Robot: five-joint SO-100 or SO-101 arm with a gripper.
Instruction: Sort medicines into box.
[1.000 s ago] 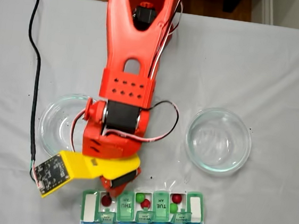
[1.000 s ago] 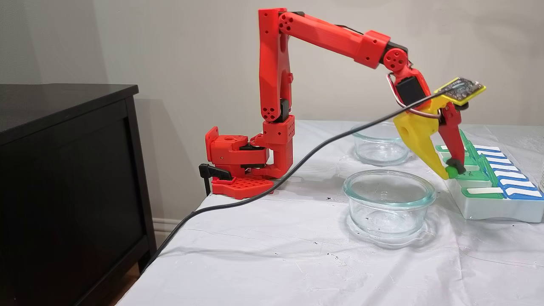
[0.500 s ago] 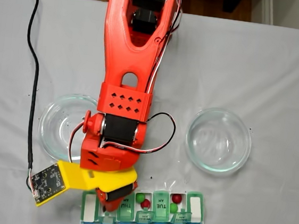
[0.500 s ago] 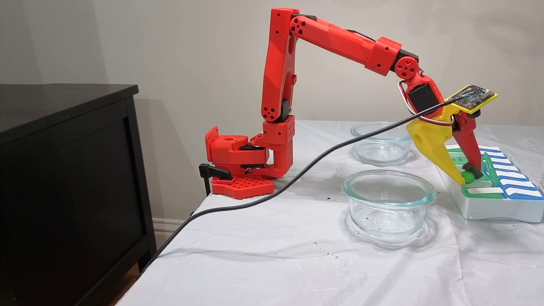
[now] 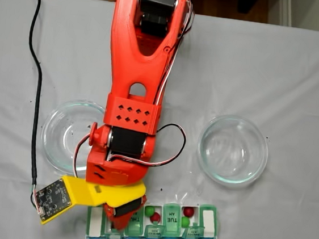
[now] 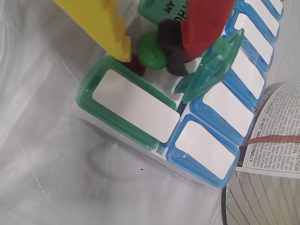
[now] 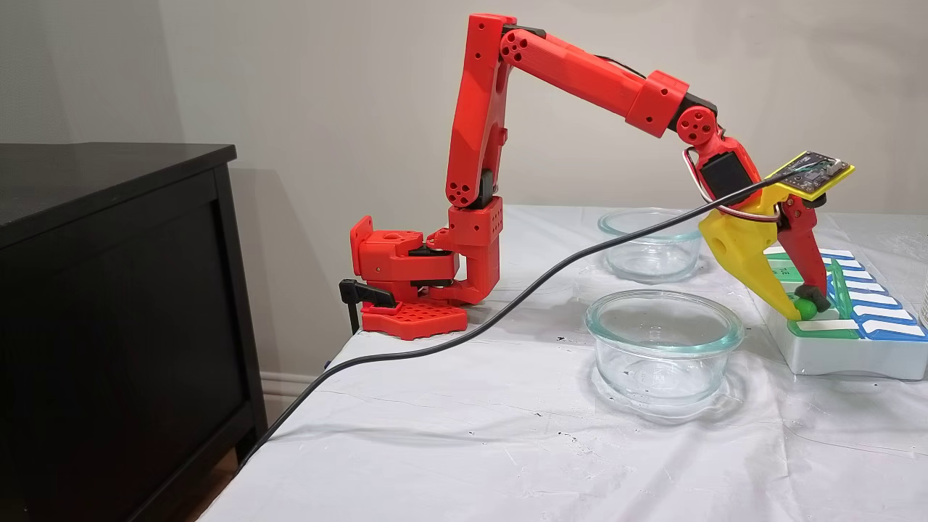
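Green ball (image 6: 151, 50) sits loose between the gripper's (image 6: 147, 51) yellow finger (image 6: 101, 23) and red finger (image 6: 206, 21), let go at an open compartment of the pill organizer (image 7: 841, 351) at the table's far right edge in the side fixed view. A dark red ball (image 6: 136, 65) lies in that compartment, just beside the green one.

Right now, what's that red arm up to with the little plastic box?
The red arm's gripper is opening around a tiny green ball, letting it go at an open compartment of the pill organizer, where a dark red ball already lies. In a fixed view from above, more balls sit in neighbouring compartments, such as a green one. The two glass dishes look empty.
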